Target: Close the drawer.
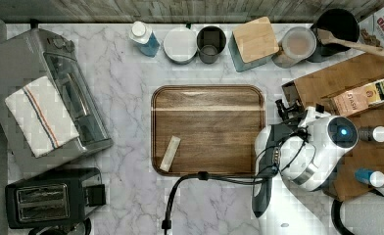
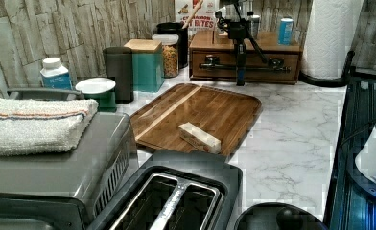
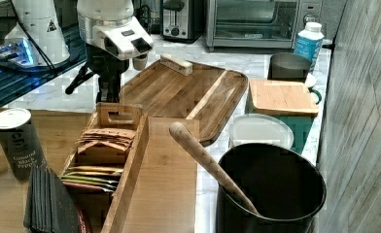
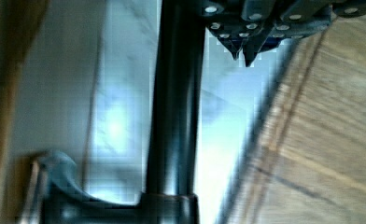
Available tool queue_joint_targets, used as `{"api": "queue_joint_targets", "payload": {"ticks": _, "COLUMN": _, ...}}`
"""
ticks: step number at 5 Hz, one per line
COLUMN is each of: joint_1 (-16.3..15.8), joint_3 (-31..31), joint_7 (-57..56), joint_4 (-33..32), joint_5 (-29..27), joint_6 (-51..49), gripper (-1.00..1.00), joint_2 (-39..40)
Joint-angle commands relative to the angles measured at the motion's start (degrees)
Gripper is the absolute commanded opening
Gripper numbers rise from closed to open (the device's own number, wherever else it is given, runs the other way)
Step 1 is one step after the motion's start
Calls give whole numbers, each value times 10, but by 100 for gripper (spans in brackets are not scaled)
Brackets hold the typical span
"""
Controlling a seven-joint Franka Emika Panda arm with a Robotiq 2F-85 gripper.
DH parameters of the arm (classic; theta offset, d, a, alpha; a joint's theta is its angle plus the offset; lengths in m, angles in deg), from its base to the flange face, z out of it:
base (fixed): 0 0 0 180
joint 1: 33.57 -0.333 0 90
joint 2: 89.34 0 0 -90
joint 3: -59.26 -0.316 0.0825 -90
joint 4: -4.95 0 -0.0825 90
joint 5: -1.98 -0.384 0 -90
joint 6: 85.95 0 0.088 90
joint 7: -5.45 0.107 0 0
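Roughly, top view: gripper [image 1: 282, 108] is hanging just off the organizer's front edge, and the drawer [image 1: 290, 93] is showing as a narrow lip poking out toward the serving tray [image 1: 207, 129], so it is looking nearly but not fully home. The tray is carrying one pale stick [image 1: 170, 153]. Left view: drawer front [image 2: 267, 64] is running long across the box, its dark bar handle [image 2: 210, 63] lying along that length; the gripper [image 2: 239, 80] is standing upright just before the middle of it, tray side, so the push is probably going straight into the box, square to the long axis. Right view: gripper [image 3: 107, 96] is sitting below and beyond the tea caddy [image 3: 112, 127], which is holding tea packets; the black crock [image 3: 271, 194] is holding a wooden spoon [image 3: 205, 162]. Wrist view: handle bar [image 4: 176, 107] is lying close beside the fingertips [image 4: 237, 50], which are seeming pinched together on nothing, though blur is making this uncertain.
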Motion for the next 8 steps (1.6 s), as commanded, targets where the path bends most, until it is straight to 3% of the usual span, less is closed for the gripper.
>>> {"api": "queue_joint_targets", "payload": {"ticks": 1, "joint_1": 8, "joint_3": 80, "joint_7": 75, "joint_4": 94, "joint_5": 91, "joint_6": 159, "gripper": -100, "joint_2": -26}}
{"api": "queue_joint_targets", "payload": {"ticks": 8, "joint_1": 10, "joint_3": 78, "joint_7": 75, "joint_4": 94, "joint_5": 92, "joint_6": 159, "gripper": -100, "joint_2": -26}}
